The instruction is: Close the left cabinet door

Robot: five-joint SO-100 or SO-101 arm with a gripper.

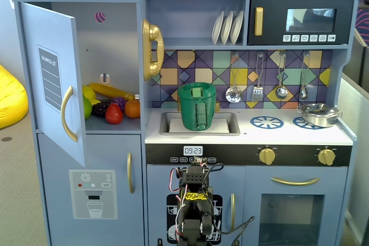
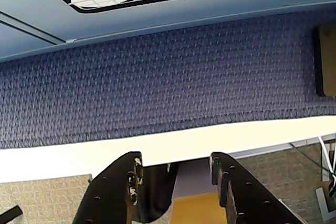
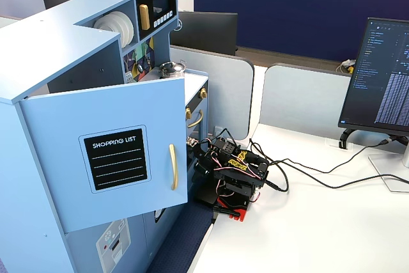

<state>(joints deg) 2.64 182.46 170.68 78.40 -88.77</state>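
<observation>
The left cabinet door [image 1: 55,79] is light blue with a black "SHOPPING LIST" panel and a curved gold handle [image 1: 68,113]. It stands swung wide open from the kitchen's upper left compartment. In a fixed view from the side, the door [image 3: 108,158] juts out towards the table, with its handle [image 3: 172,166] near the free edge. My arm [image 1: 194,200] sits folded low in front of the kitchen's middle, well right of and below the door. In the wrist view my gripper [image 2: 176,161] is open and empty, pointing down over the white table edge [image 2: 63,158].
Toy fruit [image 1: 109,108] lies inside the open compartment. Below it is the blue door with the ice-dispenser panel [image 1: 92,191]. A green basket [image 1: 197,106] sits in the sink, with a gold phone [image 1: 152,49] on the wall beside it. Cables [image 3: 307,177] and a monitor [image 3: 383,75] are on the table.
</observation>
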